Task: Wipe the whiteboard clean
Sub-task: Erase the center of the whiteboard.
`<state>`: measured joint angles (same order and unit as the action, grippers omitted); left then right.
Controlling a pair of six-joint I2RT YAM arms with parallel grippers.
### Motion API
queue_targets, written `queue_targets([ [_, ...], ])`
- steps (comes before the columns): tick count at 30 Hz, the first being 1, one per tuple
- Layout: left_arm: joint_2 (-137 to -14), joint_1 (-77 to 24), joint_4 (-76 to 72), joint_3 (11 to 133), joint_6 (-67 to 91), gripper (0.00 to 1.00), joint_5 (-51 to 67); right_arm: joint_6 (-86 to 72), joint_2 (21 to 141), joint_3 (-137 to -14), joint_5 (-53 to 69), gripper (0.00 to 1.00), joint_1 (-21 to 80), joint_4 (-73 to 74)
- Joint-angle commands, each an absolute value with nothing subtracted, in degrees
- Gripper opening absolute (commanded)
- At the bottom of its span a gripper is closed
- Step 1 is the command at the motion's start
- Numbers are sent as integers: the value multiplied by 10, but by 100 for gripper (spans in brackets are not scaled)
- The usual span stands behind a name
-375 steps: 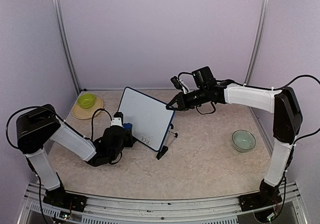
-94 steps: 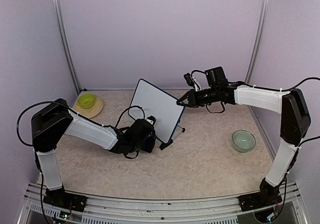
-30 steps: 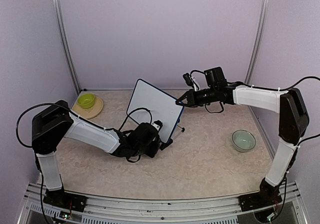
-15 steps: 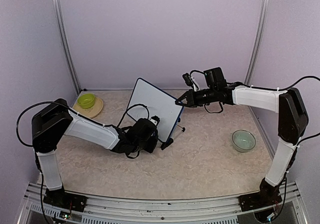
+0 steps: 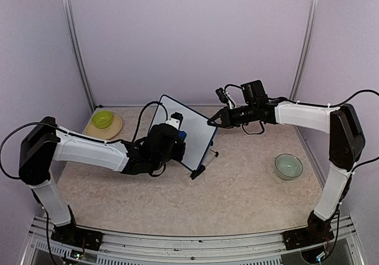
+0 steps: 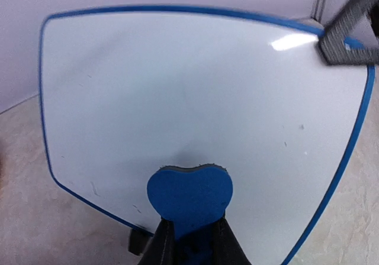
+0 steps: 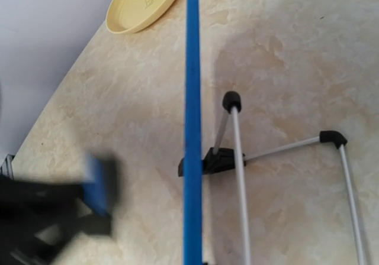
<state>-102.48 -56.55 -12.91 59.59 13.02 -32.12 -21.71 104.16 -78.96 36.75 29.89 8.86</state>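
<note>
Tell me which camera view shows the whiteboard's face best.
The left wrist view: the whiteboard fills the frame face-on, its white surface showing only faint specks. The top external view shows it small and slanted. The right wrist view catches just its blue frame edge-on, plus the legs.

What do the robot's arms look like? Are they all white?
Not all white. The left arm and right arm have smooth white shells with chunky black joints. Thin black cables loop out of each one. The left gripper and right gripper are black, each with two slim fingers.
</note>
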Motion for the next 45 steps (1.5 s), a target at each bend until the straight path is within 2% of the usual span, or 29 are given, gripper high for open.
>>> queue_targets([
  [1, -935, -542, -153, 572, 146, 9, -439, -209, 1044, -805, 396, 0, 306, 92],
  [4, -895, -520, -139, 555, 157, 9, -462, -210, 1038, -805, 400, 0, 307, 88],
  [11, -874, -497, -121, 520, 171, 9, -426, -212, 1035, -810, 404, 0, 306, 85],
  [17, -927, -506, -130, 515, 158, 9, -347, -215, 1034, -805, 404, 0, 307, 83],
  [24, -1011, -512, -79, 568, 193, 9, -290, -215, 1029, -804, 402, 0, 307, 85],
  [36, -1074, -506, -34, 614, 250, 8, -158, -217, 1033, -798, 403, 0, 307, 78],
  [45, -1096, -498, 35, 632, 299, 8, -174, -213, 1028, -793, 402, 0, 306, 79],
])
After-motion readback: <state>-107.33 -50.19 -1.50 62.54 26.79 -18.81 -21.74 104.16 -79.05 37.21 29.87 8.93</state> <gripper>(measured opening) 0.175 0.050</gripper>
